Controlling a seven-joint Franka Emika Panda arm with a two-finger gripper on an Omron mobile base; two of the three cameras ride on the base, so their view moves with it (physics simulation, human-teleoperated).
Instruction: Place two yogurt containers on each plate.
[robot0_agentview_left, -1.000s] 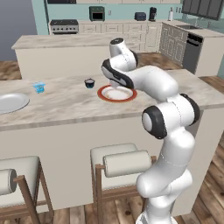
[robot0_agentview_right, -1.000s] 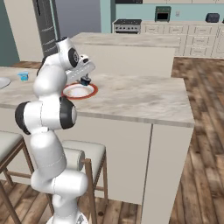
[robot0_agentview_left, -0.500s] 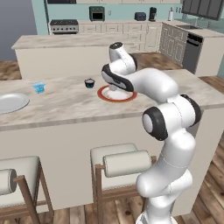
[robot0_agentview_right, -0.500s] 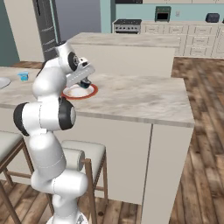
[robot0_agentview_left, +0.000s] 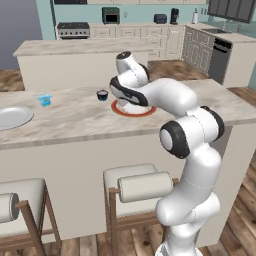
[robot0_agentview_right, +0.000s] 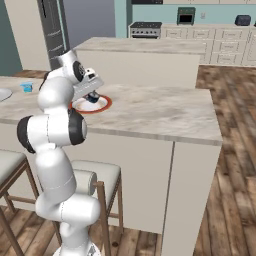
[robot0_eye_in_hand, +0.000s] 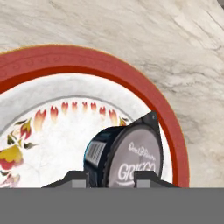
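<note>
A dark navy yogurt container with a pale printed lid lies tilted between my fingertips, just over the right inner part of the white plate with the orange-red rim. My gripper is shut on it, low over that plate. A second dark yogurt container stands on the counter just left of the plate. Farther left on the counter stands a light blue yogurt container. The plain pale plate lies at the counter's far left.
The marble island counter runs left to right, with its front edge toward me. Two stools stand under that edge. A second island and kitchen cabinets lie behind.
My hand has come down toward the red-rimmed plate with the dark container in it. The other containers and the pale plate have stayed put.
</note>
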